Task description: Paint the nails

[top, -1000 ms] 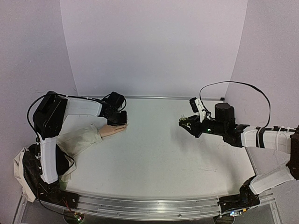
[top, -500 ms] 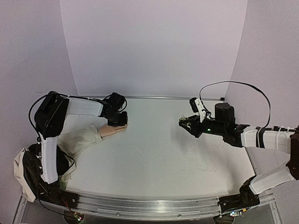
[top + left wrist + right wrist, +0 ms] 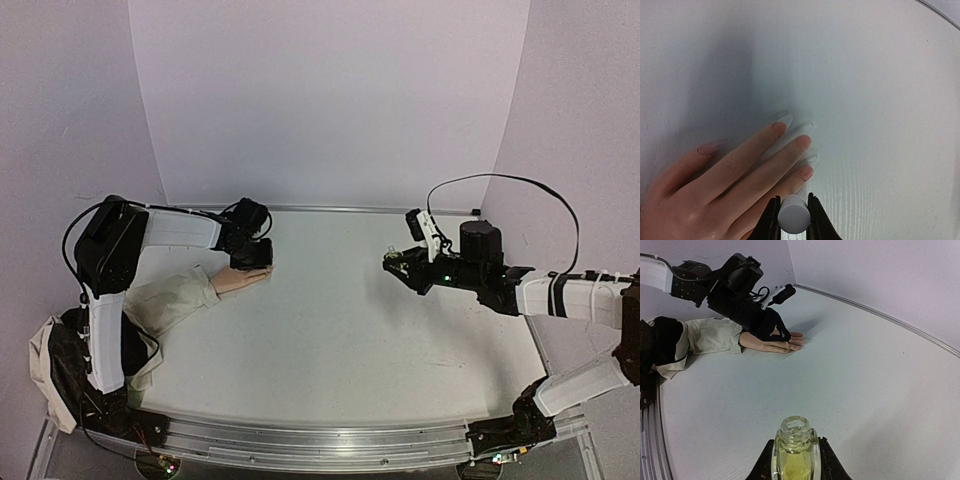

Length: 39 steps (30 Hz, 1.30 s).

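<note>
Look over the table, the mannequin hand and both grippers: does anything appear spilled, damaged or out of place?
Nothing stands out. The bottle is uncapped but upright in the right gripper, with no spill on the table. The mannequin hand lies flat, fingers intact, below the left gripper, which clamps a white cap.

The worktop is a white, matte surface, showing a faint grain in the left wrist view. A thin metal strip bounds its far side, where it meets the lilac backdrop. On its left part lies a pale peach mannequin hand, palm down, fingers slightly spread and pointing toward the middle, the nails facing up. Its beige sleeve lies crumpled on the surface, trailing toward the near-left corner.
</note>
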Each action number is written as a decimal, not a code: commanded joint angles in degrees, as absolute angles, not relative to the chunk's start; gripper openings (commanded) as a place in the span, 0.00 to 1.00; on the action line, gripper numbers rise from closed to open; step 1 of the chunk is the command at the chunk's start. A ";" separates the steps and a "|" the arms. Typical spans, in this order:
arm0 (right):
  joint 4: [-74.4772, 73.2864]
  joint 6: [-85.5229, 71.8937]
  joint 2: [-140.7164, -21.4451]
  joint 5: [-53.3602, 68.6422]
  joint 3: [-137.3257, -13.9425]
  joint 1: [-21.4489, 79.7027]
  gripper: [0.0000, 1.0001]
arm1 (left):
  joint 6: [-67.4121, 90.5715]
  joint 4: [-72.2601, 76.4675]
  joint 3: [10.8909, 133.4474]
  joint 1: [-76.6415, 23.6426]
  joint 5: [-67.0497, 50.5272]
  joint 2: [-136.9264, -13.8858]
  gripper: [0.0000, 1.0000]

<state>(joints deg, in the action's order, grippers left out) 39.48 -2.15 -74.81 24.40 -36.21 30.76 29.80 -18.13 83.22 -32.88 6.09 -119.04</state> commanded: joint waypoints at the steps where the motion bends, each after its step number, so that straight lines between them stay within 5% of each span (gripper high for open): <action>1: 43.33 -2.50 -74.22 25.40 -36.83 30.51 0.00 | 29.22 -18.51 85.08 -32.53 7.89 -118.82 0.00; 39: 43.37 -2.64 -74.45 25.49 -36.83 30.51 0.00 | 29.00 -17.54 85.67 -32.96 3.54 -119.01 0.00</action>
